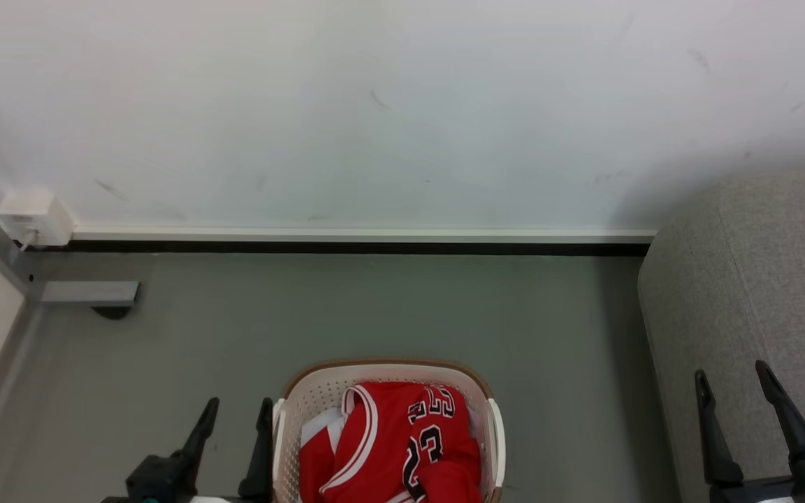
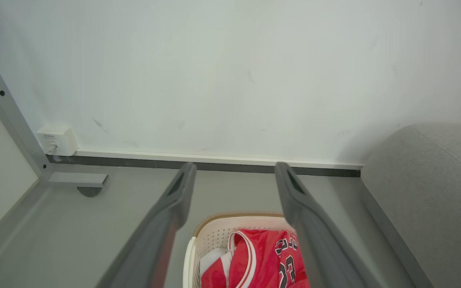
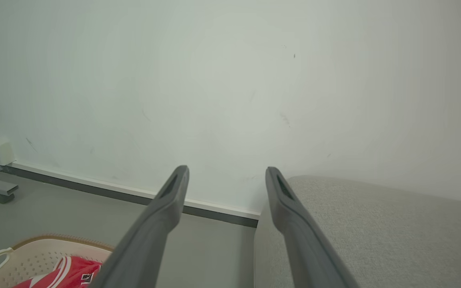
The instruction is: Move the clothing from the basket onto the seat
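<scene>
Left end effector (image 1: 238, 405) spread beside basket (image 1: 388, 365) rim; right end effector (image 1: 732, 370) spread by seat (image 1: 780, 279).

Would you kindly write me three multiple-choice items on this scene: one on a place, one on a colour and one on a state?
1. Where does the basket stand? A) on the floor, left of the seat B) on the seat C) on a shelf
2. What colour is the clothing in the basket? A) blue B) red C) green
3. How is the left tool? A) shut on the clothing B) shut, empty C) open, empty
Answers: 1 A, floor surrounds it and the seat lies to its right; 2 B, it is red with white trim; 3 C, its fingers stand apart with nothing between them.
</scene>
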